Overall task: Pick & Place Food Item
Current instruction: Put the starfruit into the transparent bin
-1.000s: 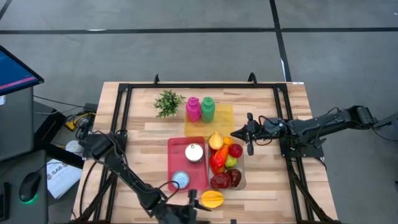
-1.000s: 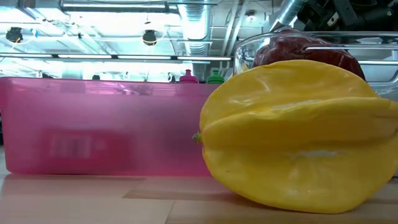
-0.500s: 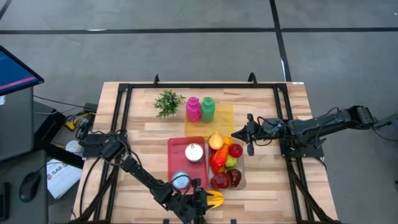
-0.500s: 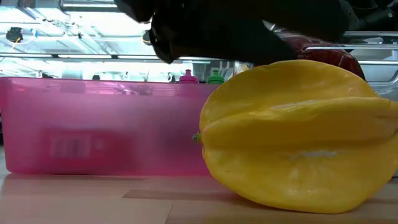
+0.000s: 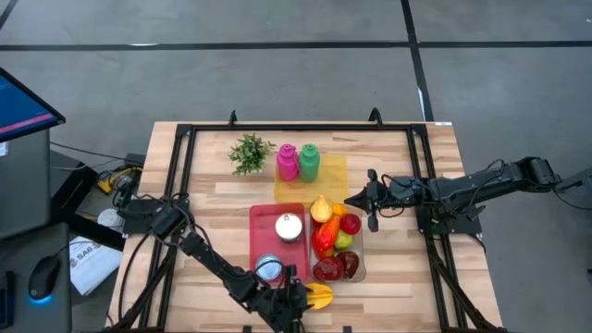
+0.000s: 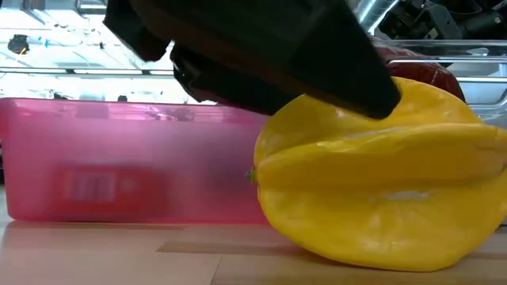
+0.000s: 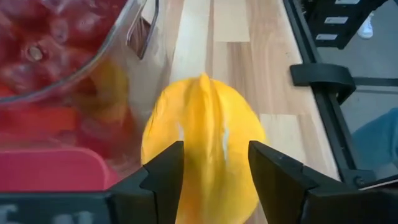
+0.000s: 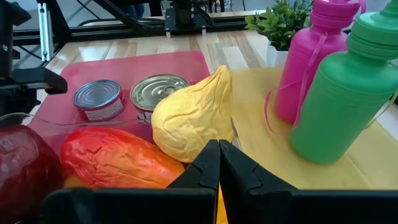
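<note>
At the bench's near edge your left tool straddles the yellow starfruit, fingers apart — looks light, stiff, waxy-slick; pinch across its ridged middle.

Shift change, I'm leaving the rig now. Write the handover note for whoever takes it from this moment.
Left claw: open, straddling the yellow starfruit at the table's near edge; fingers not closed on it.
Right claw: shut, empty, waiting over the table's right side, next to the clear bowl of fruit.
Starfruit lies on the wood, just outside the bowl and the pink tray. The tray holds two cans.
Done: left claw lined up over the fruit.
Left: close on it, lift, place. The frames do not show which spot is the target.
</note>
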You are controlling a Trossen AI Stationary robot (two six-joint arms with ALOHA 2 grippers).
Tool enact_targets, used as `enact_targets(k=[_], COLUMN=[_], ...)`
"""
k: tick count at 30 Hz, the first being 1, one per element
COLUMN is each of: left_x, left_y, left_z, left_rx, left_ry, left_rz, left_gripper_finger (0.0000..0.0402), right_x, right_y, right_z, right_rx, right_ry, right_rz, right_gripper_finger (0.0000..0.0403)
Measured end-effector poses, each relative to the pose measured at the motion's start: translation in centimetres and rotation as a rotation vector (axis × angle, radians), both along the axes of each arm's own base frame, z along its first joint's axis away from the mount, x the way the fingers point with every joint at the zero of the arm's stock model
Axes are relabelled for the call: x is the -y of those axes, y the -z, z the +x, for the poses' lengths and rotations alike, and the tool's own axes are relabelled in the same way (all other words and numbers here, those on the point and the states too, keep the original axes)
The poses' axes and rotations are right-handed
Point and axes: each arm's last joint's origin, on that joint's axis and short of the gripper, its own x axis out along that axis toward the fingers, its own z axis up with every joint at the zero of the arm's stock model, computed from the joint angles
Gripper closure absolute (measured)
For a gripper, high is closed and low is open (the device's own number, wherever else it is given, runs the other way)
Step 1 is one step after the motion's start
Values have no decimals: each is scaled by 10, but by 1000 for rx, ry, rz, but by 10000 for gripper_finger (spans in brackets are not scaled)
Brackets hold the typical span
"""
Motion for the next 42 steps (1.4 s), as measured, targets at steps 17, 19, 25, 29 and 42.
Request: enact_targets(k=[17,19,25,29,42], left_x=[6,10,10,-3,-103], left_y=[-4,-12,-59,-94,-105], left_z=[-4,-8,-16,-17,48], left_rx=[18,36,147,231,273], left_ry=[33,44,54,31,56], left_rz=[12,-2,-4,81,97], left_gripper_finger=[391,390,394,394,394], right_x=[0,0,0,0,15], right_y=[0,0,0,-1,-24], right_z=[0,0,0,0,-16], right_rx=[2,3,4,5,152], right_ry=[0,0,0,0,99], right_rz=[0,0,1,0,-1], right_gripper_finger=[403,403,403,403,403])
